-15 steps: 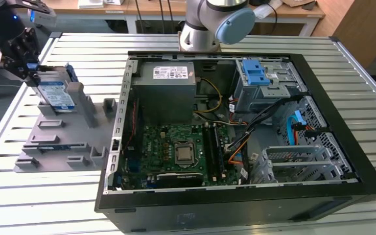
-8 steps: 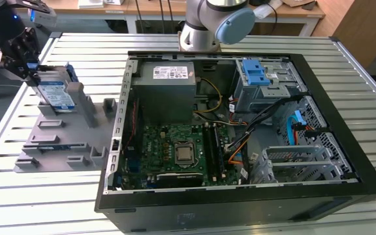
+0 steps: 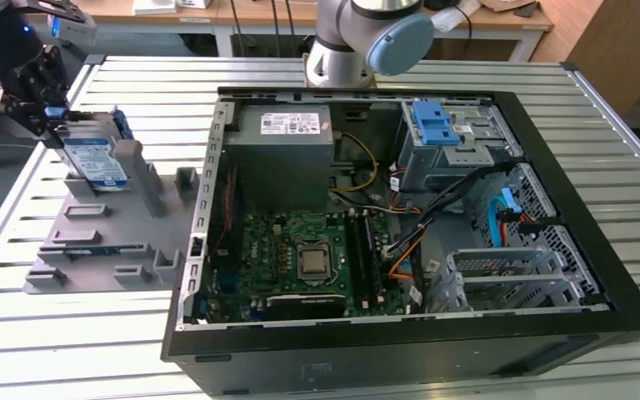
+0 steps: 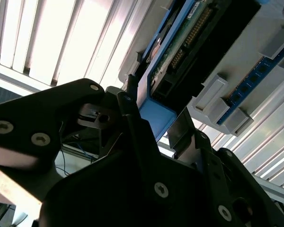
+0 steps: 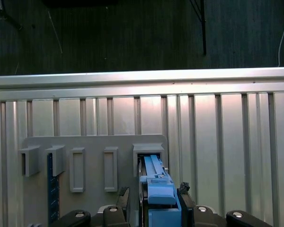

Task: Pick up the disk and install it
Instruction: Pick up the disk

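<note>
Straddling the disk (image 3: 96,160) at its upper edge w/ part-open gripper (image 3: 57,125). Disk stands upright in grey rack (image 3: 97,242), exterior view's left, well apart from PC case (image 3: 542,275). I see open table (image 3: 9,250) slats beside rack's left edge.

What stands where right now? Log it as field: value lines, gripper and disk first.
gripper: the gripper is at the upper end of the disk, at the exterior view's left
disk: upright in a slot of the grey holder, framed by its blue bracket
install status: disk not yet in the computer case
grey holder: flat on the slatted metal table, beside the case
computer case: lying open, with the motherboard and power supply exposed
</note>
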`<state>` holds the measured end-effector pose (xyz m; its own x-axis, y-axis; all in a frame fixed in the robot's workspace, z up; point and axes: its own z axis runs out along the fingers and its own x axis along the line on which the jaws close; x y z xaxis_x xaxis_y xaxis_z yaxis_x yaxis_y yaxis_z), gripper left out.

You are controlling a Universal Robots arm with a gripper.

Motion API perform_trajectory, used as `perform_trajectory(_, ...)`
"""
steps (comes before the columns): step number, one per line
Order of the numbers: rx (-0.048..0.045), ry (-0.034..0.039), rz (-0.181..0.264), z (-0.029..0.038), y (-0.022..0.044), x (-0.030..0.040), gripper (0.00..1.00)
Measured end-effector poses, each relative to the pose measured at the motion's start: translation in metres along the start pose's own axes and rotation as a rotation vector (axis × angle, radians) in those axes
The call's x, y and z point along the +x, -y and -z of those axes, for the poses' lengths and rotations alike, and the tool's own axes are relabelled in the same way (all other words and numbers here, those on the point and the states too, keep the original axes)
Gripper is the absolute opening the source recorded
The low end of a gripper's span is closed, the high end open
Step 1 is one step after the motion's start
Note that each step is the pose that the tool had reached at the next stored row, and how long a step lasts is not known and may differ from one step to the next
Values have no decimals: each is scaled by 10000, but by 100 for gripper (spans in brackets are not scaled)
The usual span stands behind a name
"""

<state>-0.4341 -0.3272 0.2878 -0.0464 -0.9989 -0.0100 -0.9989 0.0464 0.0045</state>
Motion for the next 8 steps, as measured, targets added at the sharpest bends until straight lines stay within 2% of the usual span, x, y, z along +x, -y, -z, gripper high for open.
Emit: perform_trajectory(8,0,-1,0,4,0,0,51)
